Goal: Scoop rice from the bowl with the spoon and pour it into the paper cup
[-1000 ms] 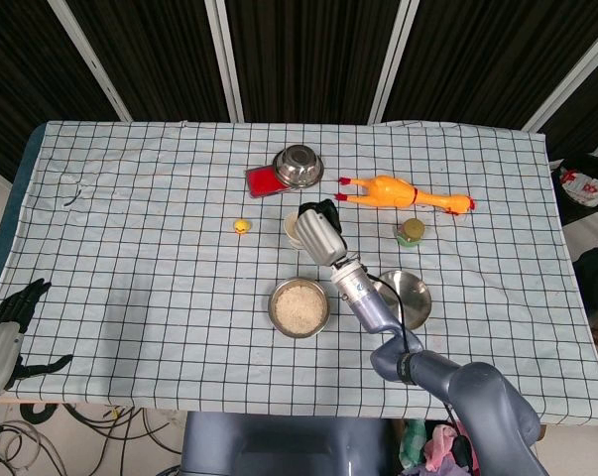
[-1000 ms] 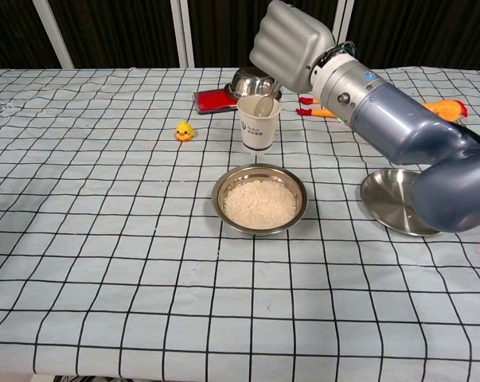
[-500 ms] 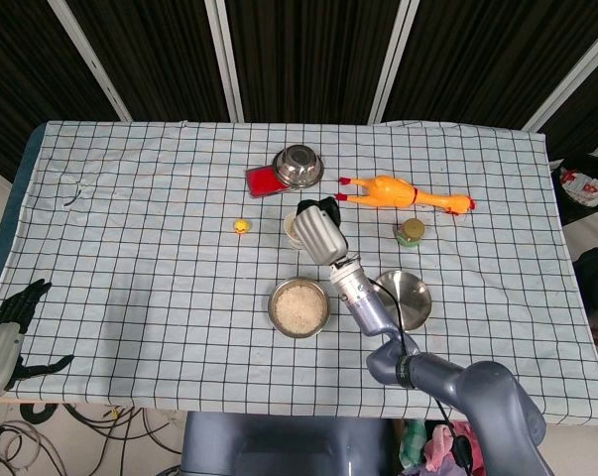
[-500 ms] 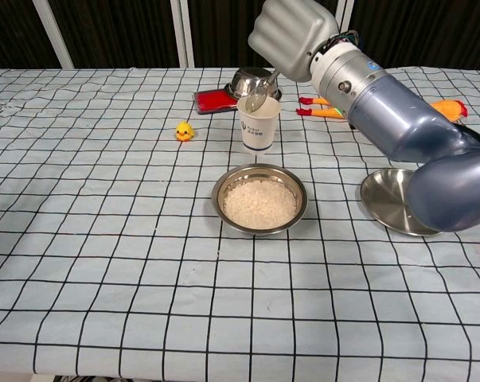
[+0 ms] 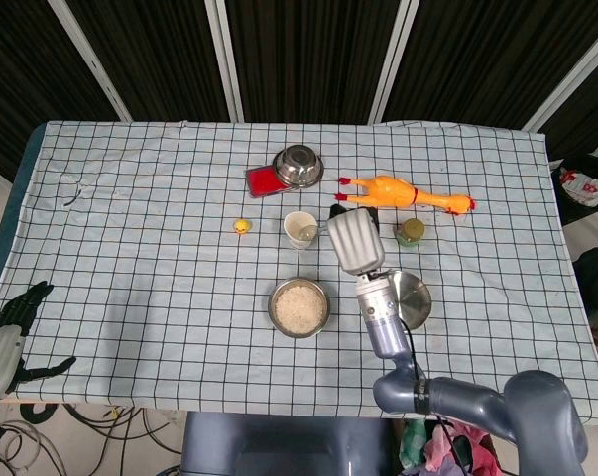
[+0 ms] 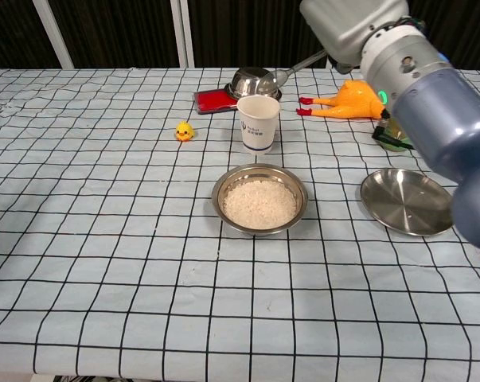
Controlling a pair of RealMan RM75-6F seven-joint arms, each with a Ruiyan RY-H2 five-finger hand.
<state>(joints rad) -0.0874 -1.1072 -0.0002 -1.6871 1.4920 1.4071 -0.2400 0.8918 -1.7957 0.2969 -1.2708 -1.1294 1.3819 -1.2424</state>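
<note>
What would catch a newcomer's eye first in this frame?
The big grey right hand, raised over the table's far side and holding a spoon above the paper cup. Then the steel bowl of white rice at centre, and the orange rubber chicken behind.

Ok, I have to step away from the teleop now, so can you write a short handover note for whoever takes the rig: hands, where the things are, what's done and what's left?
Right hand holds the spoon raised in the air, its bowl above and a little behind the paper cup; whether rice is still in it cannot be told.
Left hand rests idle at the near left table edge, holding nothing.
Bowl of rice sits at centre, in front of the cup and still well filled.
Done: the spoon is picked up and has been lifted back out of the cup.
Left: set the spoon down.
</note>
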